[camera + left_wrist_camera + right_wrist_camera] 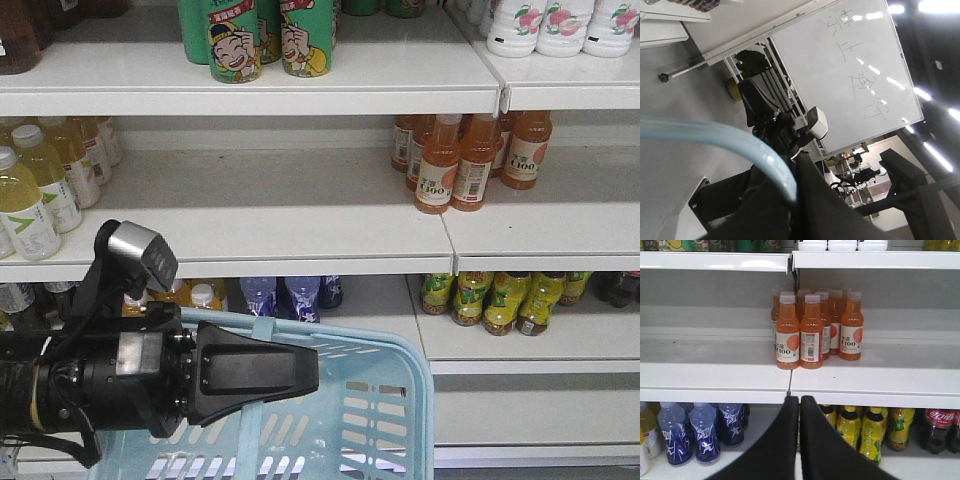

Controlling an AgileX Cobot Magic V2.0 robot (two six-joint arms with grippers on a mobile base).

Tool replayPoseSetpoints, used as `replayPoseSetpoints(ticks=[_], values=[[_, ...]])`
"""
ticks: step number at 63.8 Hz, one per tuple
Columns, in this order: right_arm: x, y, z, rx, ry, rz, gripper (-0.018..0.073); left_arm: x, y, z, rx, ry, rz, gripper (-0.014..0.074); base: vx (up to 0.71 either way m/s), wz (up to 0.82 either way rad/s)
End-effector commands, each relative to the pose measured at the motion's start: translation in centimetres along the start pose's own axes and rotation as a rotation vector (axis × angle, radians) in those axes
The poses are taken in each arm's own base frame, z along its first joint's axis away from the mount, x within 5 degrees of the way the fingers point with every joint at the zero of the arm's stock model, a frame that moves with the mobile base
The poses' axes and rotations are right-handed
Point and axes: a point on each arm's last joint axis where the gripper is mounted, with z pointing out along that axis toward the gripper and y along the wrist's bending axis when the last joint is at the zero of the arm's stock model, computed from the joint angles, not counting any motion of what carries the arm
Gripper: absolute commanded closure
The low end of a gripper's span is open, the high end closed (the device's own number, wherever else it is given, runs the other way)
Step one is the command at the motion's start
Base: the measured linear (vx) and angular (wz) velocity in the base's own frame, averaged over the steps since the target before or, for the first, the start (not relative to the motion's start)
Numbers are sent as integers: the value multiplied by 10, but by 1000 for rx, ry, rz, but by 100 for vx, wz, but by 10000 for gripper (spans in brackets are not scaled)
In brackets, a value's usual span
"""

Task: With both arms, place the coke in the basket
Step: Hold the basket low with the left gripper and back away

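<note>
Basket (pixel 380 372): light-blue slotted plastic | right end effector (pixel 799 399): black tapered tips touching

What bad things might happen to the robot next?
The basket seems to hang from the left gripper only by its thin handle, so it might swing or slip. The right gripper is shut and points at the shelf edge; moving forward could bump it or topple the orange C100 bottles.

"C100" on orange btl labels (pixel 788 347); handwritten Chinese chars on whiteboard (pixel 840 75).
</note>
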Motion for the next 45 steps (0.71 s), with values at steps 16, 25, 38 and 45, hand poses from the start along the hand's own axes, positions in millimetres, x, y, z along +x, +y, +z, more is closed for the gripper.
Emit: replayPoseSetpoints(ticks=[16,25,38,45], values=[[-3,-1,-1,9,-80,-7,564,2,-29,-3,215,43,21,604,0,0],[-3,-1,-1,9,-80,-7,564,2,-29,-3,215,43,21,604,0,0],[-3,-1,-1,9,-80,-7,564,2,-29,-3,215,43,21,604,0,-1],[-3,-1,-1,9,-80,-7,564,2,-29,-3,215,43,21,604,-1,-5]])
